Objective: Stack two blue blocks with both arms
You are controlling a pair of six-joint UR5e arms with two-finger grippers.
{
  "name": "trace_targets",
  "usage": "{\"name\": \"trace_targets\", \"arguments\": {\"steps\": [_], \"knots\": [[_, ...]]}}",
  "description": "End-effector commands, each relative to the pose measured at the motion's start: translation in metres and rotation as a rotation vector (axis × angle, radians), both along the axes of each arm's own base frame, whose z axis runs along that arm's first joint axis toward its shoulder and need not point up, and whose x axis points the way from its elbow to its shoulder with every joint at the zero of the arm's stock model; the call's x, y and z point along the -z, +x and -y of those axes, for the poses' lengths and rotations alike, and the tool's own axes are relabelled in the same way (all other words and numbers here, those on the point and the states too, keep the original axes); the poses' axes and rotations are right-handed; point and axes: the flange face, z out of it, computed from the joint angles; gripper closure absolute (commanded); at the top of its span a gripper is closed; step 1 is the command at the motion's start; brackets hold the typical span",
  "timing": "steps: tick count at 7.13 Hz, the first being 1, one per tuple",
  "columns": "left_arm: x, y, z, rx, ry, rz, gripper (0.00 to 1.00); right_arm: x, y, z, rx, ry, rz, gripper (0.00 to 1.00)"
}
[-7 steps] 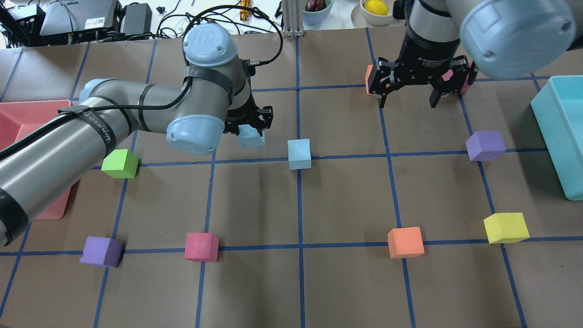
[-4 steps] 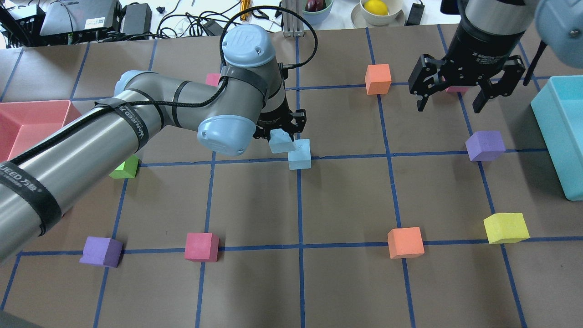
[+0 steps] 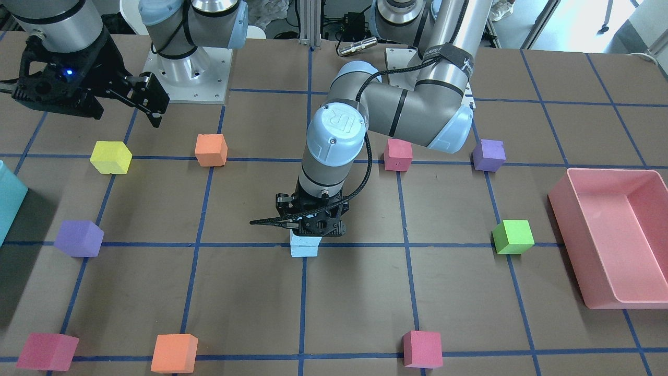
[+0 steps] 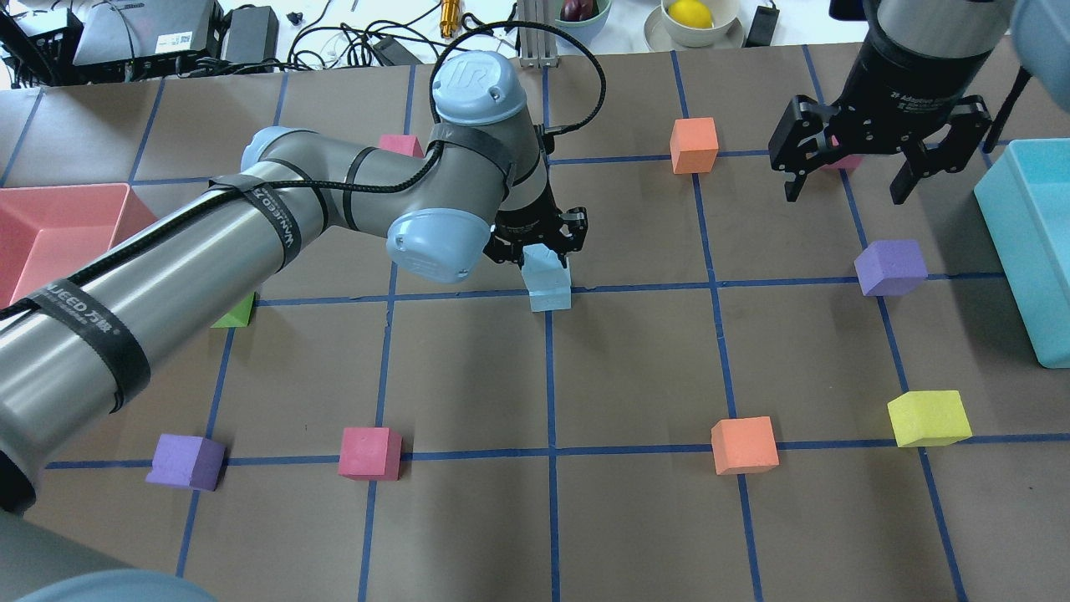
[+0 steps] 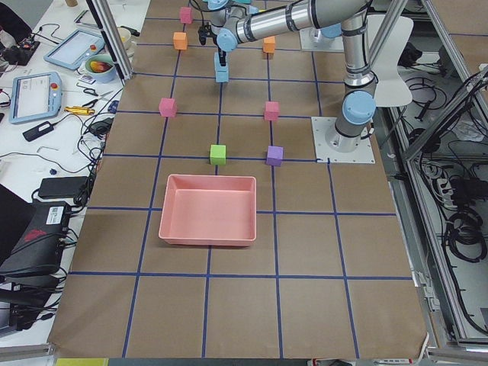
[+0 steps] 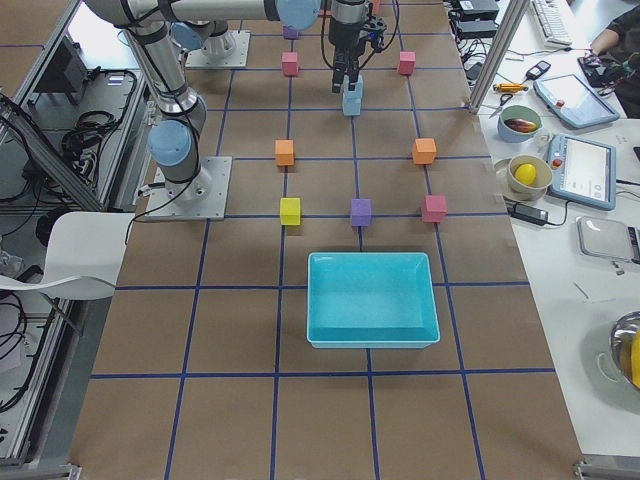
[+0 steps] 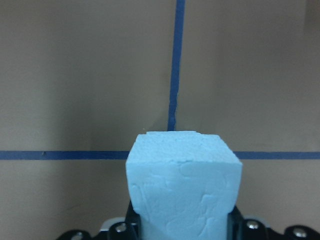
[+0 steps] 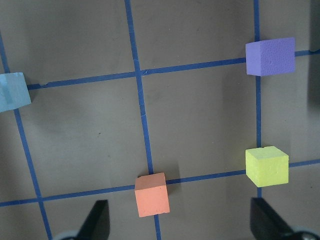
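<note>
At the centre crossing: the lower block [image 4: 552,298] rests on the table [image 4: 635,368]; your left gripper [image 4: 545,253] pinches the upper block [image 4: 542,266] right over it.
Views: the wrist view shows only the upper block [image 7: 182,187]; the front view shows parts of both blocks [image 3: 304,246].
Change: 0.6 s ago the upper block hung beside the lower one.
Axis: cube, none; edges square to the tape.
Right gripper [image 4: 846,194]: spread, empty, well apart.

**Arm blocks upper left; right and below free**

Overhead: the left arm [image 4: 251,226] crosses from the left edge to the centre. The left gripper [image 4: 542,251], closed on the upper blue block [image 4: 543,266], covers the lower blue block [image 4: 552,298]. Squares right of and below the centre are free as far as the right purple cube [image 4: 890,267], lower orange cube [image 4: 744,445] and lower pink cube [image 4: 369,452].
</note>
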Motion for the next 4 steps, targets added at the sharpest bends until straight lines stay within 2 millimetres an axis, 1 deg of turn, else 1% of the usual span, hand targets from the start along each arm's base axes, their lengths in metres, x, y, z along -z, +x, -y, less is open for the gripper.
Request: {"name": "trace_targets", "arguments": {"steps": [1, 2, 3, 4], "knots": [[0.009, -0.004, -0.001, 0.004, 0.014, 0.004, 1.0, 0.007, 0.001, 0.002, -0.007, 0.012, -0.012, 0.0], [0.01, -0.004, 0.0, 0.006, 0.014, 0.006, 0.17, 0.007, 0.001, 0.006, -0.01, -0.009, -0.007, 0.0], [0.009, -0.004, 0.0, 0.006, 0.015, 0.006, 0.0, 0.007, 0.003, 0.008, -0.01, -0.021, 0.015, 0.0], [-0.002, -0.003, 0.0, 0.009, -0.004, -0.001, 0.0, 0.005, 0.005, 0.007, -0.009, -0.026, 0.024, 0.0]]}}
